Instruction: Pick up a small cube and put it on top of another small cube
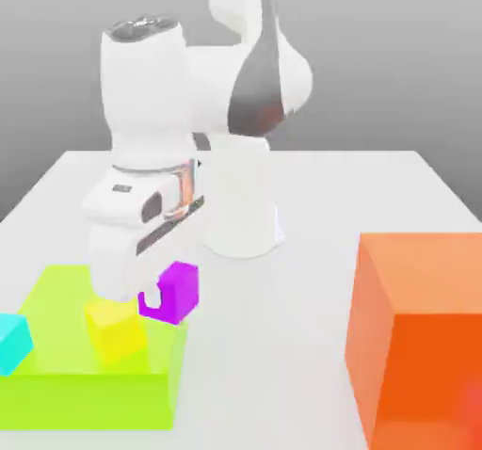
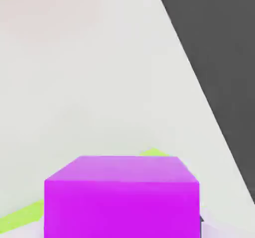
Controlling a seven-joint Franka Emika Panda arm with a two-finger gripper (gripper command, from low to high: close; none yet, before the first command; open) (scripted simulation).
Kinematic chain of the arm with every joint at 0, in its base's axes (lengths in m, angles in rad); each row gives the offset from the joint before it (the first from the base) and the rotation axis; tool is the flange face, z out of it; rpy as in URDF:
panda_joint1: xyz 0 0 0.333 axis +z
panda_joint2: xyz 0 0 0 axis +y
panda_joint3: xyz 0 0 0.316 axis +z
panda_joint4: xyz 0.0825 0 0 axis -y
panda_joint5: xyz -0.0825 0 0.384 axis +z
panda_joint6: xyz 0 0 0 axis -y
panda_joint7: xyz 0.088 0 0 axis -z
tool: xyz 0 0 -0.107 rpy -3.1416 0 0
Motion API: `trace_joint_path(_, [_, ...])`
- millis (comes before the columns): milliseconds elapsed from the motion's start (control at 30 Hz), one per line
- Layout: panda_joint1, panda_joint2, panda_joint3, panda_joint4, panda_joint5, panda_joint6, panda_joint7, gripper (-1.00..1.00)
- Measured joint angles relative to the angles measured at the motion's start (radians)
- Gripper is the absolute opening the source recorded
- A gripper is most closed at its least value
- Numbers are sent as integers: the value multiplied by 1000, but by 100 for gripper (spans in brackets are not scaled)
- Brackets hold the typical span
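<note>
Item: one white robot arm (image 1: 226, 90), its base standing on one pale grey table (image 1: 282, 345).

Item: one gripper (image 1: 141, 293), pointed down at the table, fingers clamped on the magenta cube. In the exterior view the hand's white body hides the fingers themselves.

Item: one small magenta cube (image 1: 171, 293), glossy, held between the fingers. In the hand view the same cube (image 2: 122, 197) sits square and level right at the fingertips. It hangs by the far corner of the green block, on the exterior view's right of the yellow cube; whether it touches the block cannot be told.

Item: one small yellow cube (image 1: 115, 330), resting slightly turned on the green block, just beside the gripper and nearer the camera than the fingers.

Item: one small cyan cube (image 1: 13, 342), also on the green block, well apart from the fingers, at the exterior view's left edge and partly cut off.

Item: one large flat lime-green block (image 1: 94, 382), under the two small cubes; slivers of it (image 2: 20, 217) show past the held cube in the hand view.

Item: one large orange block (image 1: 419, 340), on the table at the exterior view's right, well apart from the gripper.

Count of small cubes: three, one of each colour. Count of large blocks: two.
</note>
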Motion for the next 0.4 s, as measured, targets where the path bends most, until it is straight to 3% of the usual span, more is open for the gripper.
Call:
trace_joint_path(100, [-42, -27, -25, 46, -62, -115, -21, -100])
trace_joint_path(267, [-51, 90, -41, -6, -59, 23, -56, -100])
trace_joint_path(300, [-52, 105, -41, -12, -55, 43, -60, 100])
trace_joint_path(400, [-52, 105, -41, -12, -55, 43, -60, 100])
